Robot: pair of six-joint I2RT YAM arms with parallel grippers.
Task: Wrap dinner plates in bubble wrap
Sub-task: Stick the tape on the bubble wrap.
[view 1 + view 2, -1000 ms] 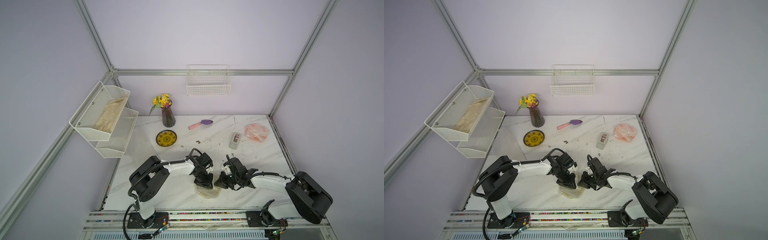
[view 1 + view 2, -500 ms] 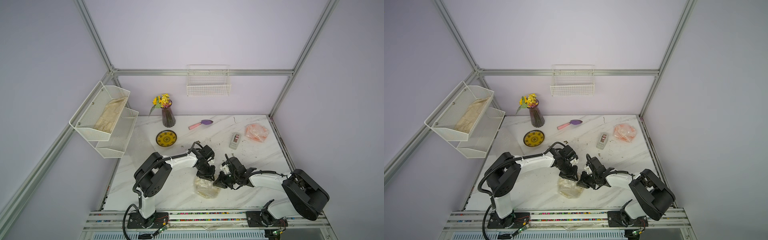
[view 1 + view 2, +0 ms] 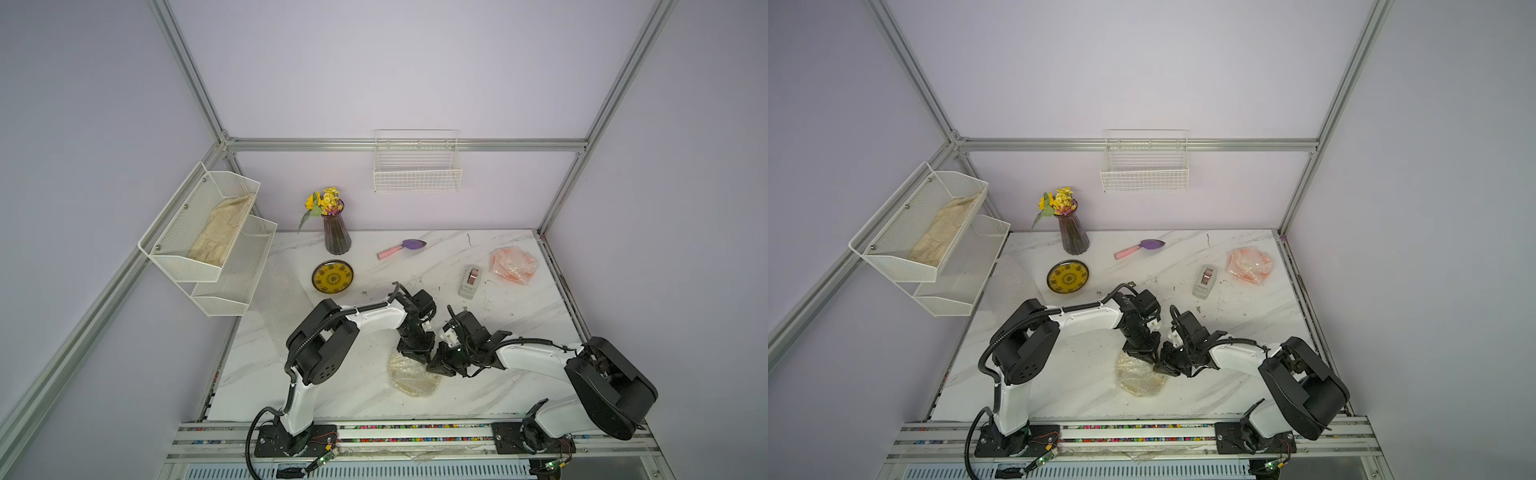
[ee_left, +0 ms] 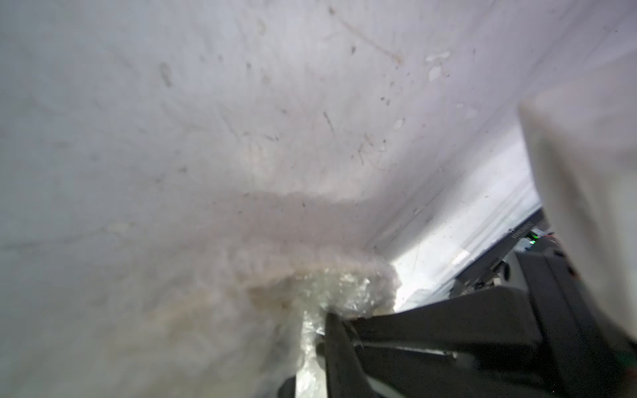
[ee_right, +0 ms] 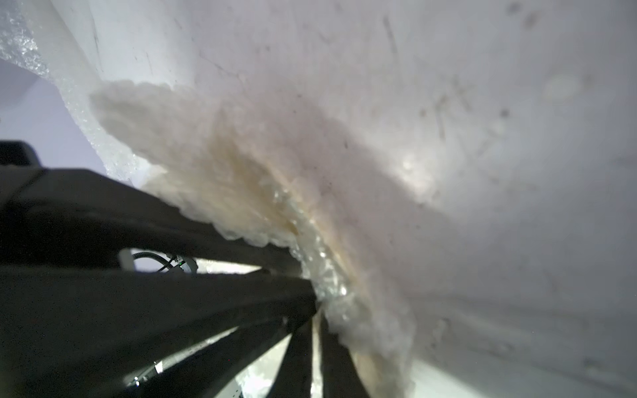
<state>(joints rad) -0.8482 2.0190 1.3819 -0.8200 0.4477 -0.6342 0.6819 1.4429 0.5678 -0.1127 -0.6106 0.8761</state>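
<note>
A cream plate bundled in bubble wrap (image 3: pixel 413 377) (image 3: pixel 1139 379) lies near the table's front. My left gripper (image 3: pixel 415 354) (image 3: pixel 1143 352) stands at the bundle's far edge, shut on a fold of bubble wrap (image 4: pixel 312 339). My right gripper (image 3: pixel 439 365) (image 3: pixel 1165 366) touches the bundle's right edge. Its jaws stand a narrow slit apart with bubble wrap (image 5: pixel 337 296) seen between them. The yellow patterned plate (image 3: pixel 332 277) (image 3: pixel 1067 277) lies bare at the back left. An orange plate in wrap (image 3: pixel 513 264) (image 3: pixel 1250 264) sits at the back right. A flat bubble wrap sheet (image 3: pixel 282 299) (image 3: pixel 1013 282) lies at the left.
A grey tape dispenser (image 3: pixel 470 281) stands left of the orange bundle. A vase of flowers (image 3: pixel 336 232) and a purple-and-pink trowel (image 3: pixel 402 248) are at the back. White wire shelves (image 3: pixel 208 237) holding a beige cloth hang at the left, and a wire basket (image 3: pixel 417 168) is on the back wall.
The right gripper's jaws have parted slightly at the bundle's edge. The left arm has shifted a little toward the back, so more of the wrapped bundle shows.
</note>
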